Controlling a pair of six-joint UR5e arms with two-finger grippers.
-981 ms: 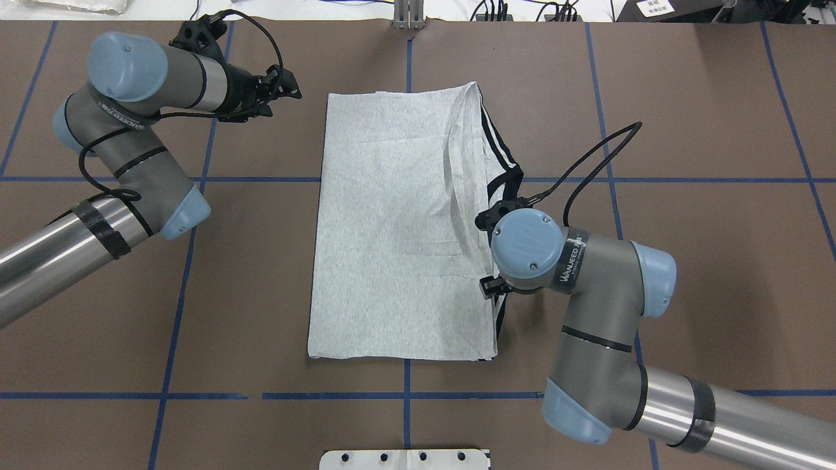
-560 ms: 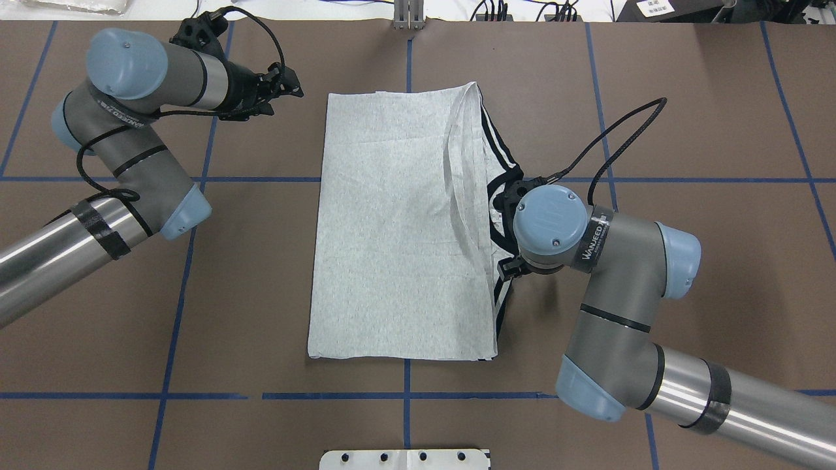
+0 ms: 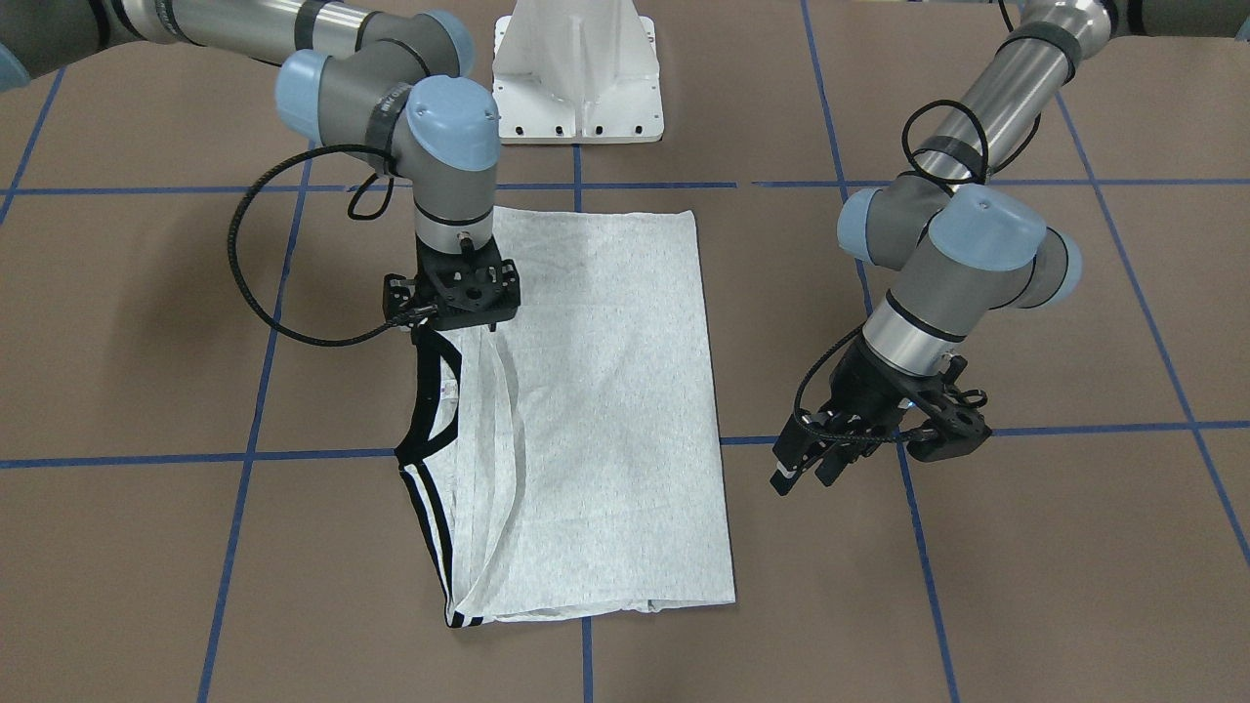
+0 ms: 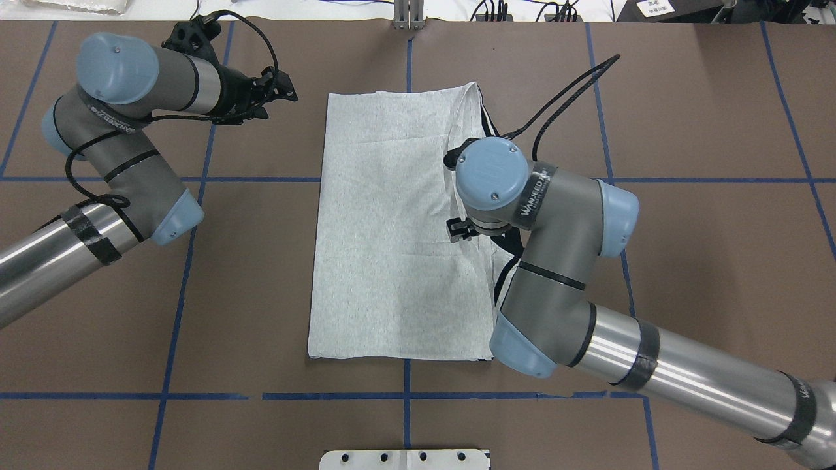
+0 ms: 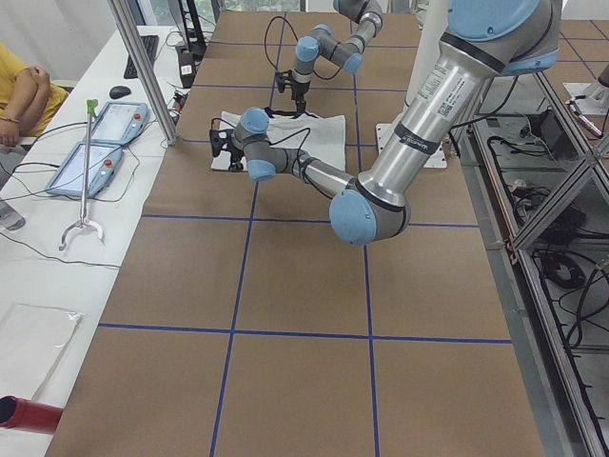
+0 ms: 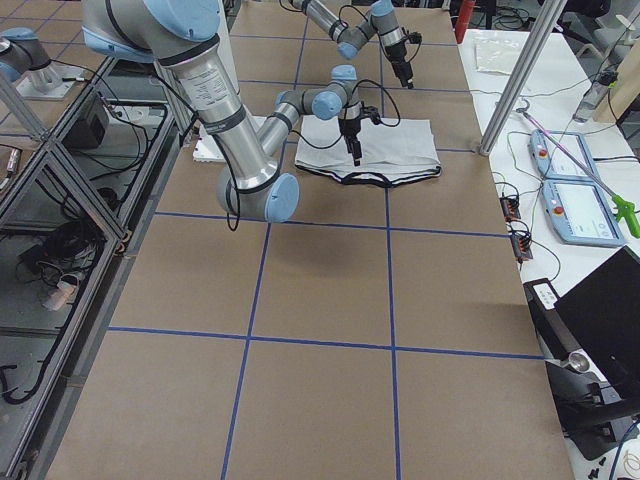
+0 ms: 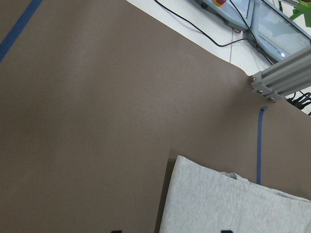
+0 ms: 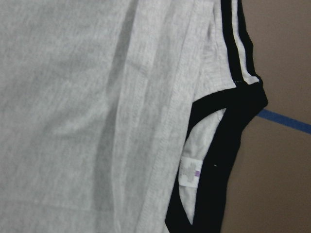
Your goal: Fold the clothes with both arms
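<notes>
- Since a moment ago, the right arm point(image 4: 555, 261) has moved along the shirt's side edge. Its wrist now sits over the cloth, closer to the far end of the table point(image 4: 686, 130).
- The left arm point(image 4: 124, 163) has only shifted a little. It is off to the left of the shirt.
- The T-shirt point(image 4: 392, 228) lies flat in the middle of the brown table. It is folded into a long shape with the plain grey side up.
- The black collar point(image 3: 430, 420) and the black-and-white stripes point(image 3: 430, 532) peek out along the shirt's edge on the robot's right side.
- The right gripper point(image 3: 456, 310) points straight down over that edge, right by the collar. It is not clear if its jaws are wide or closed, but they do not touch the cloth.
- The right wrist view shows the collar up close, with a small white label point(image 8: 189, 172) inside it.
- The left gripper point(image 3: 806, 472) hangs above bare table, near the far left corner of the shirt but apart from it. Its jaws are spread and hold nothing.
- Blue tape lines point(image 4: 261, 179) cross the table.
</notes>
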